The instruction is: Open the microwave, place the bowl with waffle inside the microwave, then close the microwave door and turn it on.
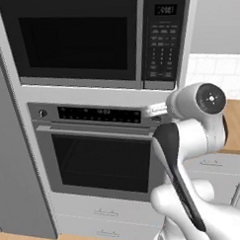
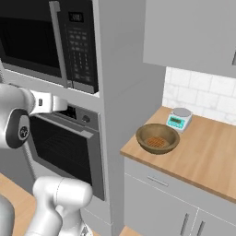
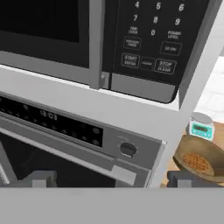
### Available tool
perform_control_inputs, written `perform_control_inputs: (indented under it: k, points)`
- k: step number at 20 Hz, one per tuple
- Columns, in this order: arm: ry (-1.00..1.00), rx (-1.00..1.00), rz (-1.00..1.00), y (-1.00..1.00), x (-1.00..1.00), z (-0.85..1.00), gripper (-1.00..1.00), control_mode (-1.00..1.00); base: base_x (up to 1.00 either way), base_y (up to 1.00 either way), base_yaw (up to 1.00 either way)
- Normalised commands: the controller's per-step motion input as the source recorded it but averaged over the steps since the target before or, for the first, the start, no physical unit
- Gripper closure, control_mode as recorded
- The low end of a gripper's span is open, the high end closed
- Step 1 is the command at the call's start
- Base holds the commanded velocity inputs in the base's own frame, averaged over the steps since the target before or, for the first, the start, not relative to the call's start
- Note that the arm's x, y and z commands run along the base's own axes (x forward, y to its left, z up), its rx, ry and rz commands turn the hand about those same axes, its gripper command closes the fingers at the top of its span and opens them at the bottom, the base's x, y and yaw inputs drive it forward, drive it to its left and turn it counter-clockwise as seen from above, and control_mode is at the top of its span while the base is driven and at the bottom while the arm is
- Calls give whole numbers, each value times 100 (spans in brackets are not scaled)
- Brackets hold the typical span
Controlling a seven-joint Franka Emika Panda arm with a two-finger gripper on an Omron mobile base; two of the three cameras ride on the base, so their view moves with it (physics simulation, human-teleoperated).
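Observation:
The black-fronted microwave (image 1: 89, 39) is built in above the oven, and its door (image 3: 43, 26) is shut. A slim vertical handle (image 3: 97, 43) stands beside the keypad (image 3: 153, 35). My gripper (image 3: 113, 179) is open with nothing between its fingertips. It hovers in front of the oven's control panel, just below the microwave's lower right corner. My white hand (image 2: 51, 102) reaches toward that panel. The brown wooden bowl (image 2: 156, 150) with waffle pieces (image 2: 156, 141) sits on the wooden counter to the right, apart from the gripper. The hand view catches this bowl (image 3: 183, 151) at lower right.
A steel oven (image 1: 98, 152) with a knob (image 3: 127, 149) sits under the microwave. A teal and white scale (image 2: 179, 119) stands behind the bowl on the counter (image 2: 207, 156). A grey cabinet side wall (image 2: 124, 83) separates the appliances from the counter. Upper cabinets hang above.

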Motion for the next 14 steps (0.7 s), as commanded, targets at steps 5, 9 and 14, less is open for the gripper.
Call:
perform_control_inputs:
  k: [5, 9, 14]
  points:
    - [-26, 0, -14, 38, 11, 36, -100, -100, 0, 0, 0]
    - [-29, 0, -12, 30, 17, 27, -100, -100, 0, 0, 0]
    - [-29, 0, -1, 1, 19, 16, -100, -100, 0, 0, 0]
